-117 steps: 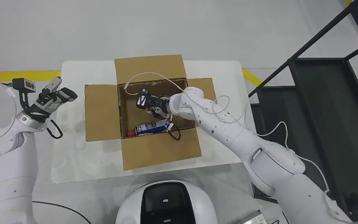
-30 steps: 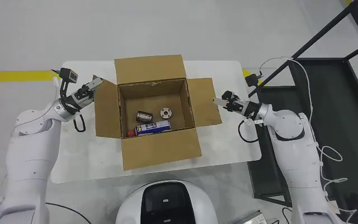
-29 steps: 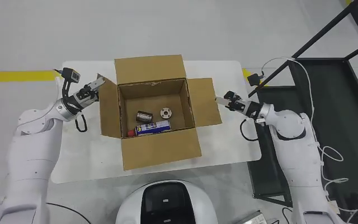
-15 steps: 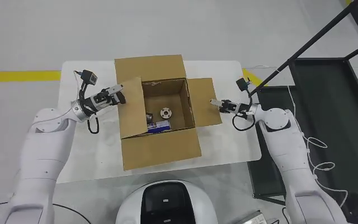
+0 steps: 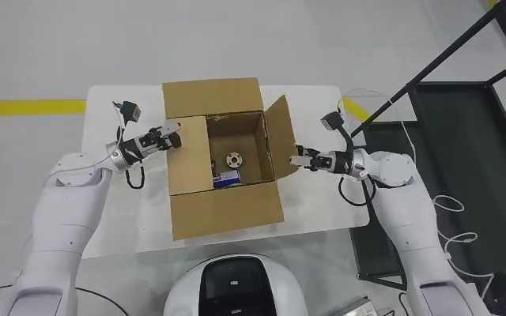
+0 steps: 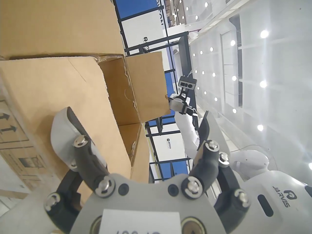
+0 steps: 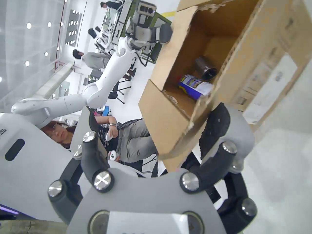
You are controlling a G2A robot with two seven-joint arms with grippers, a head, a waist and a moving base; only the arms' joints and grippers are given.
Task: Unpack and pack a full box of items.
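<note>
Top view has the box (image 5: 228,212) sitting in the middle of the table (image 5: 118,213), with its far and near flaps lying out flat. The left flap (image 5: 188,154) is tipped up and leaning in over the box's left side, and your left gripper (image 5: 174,137) is right at its outer face. Jaws there are spread wide with nothing clamped. In the left wrist view one finger (image 6: 70,132) looks to rest against the cardboard.

The right flap (image 5: 278,134) stands up steeply and your right gripper (image 5: 296,156) is at its outer edge. Its jaws are apart too, and the flap's corner pokes in between them without being pinched.

Down inside you've got a spray can (image 5: 228,178) lying on its side by the near wall and a metal ring (image 5: 233,159) just beyond it. The right wrist view also shows a dark cylinder (image 7: 206,68) beside the can.
</note>
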